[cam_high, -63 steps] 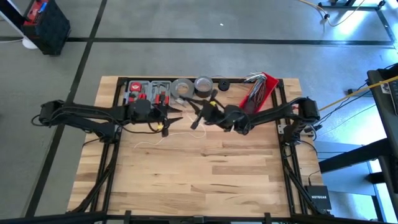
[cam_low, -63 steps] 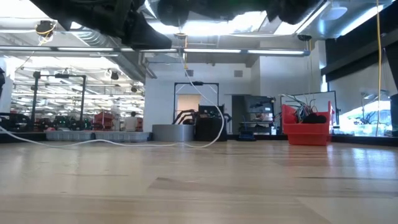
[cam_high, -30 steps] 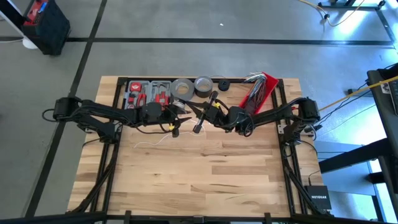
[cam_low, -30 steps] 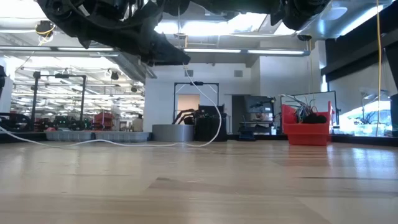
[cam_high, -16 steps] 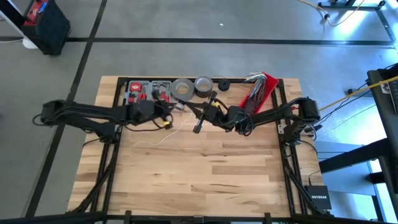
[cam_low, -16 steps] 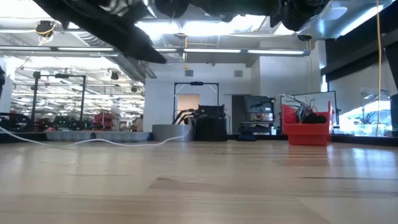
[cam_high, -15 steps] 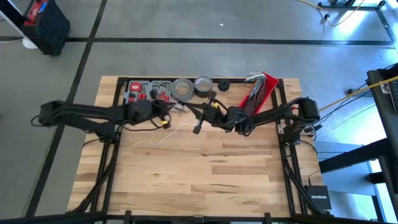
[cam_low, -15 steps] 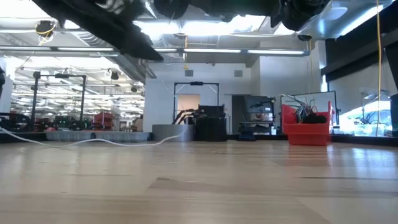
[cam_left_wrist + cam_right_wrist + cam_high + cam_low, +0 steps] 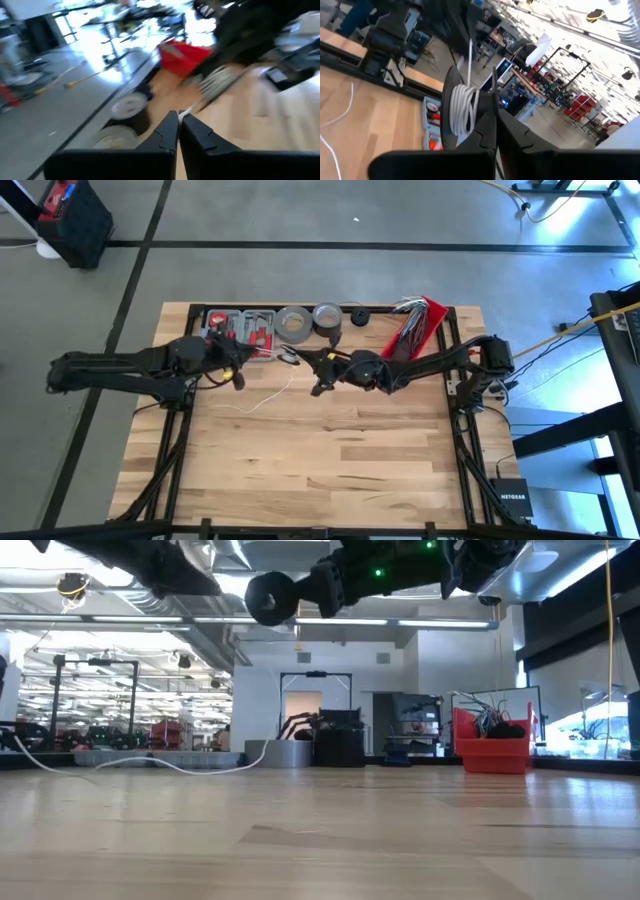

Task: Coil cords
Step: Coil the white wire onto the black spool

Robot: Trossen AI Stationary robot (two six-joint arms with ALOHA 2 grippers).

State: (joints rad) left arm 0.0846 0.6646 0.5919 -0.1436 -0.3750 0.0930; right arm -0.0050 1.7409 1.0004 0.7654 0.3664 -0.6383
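While a second ago it stood open mid-worktop, left claw (image 9: 238, 376) now pinched on long white cord (image 9: 262, 397), pulled back toward 9 o'clock | right claw (image 9: 317, 387) still clamped on white coil (image 9: 461, 112) at centre

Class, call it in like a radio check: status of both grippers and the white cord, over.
Right gripper shut on white cord, coil wound at its fingers. Left gripper shut on the same cord. Slack trails across the table. Tape rolls behind, nothing blocking.
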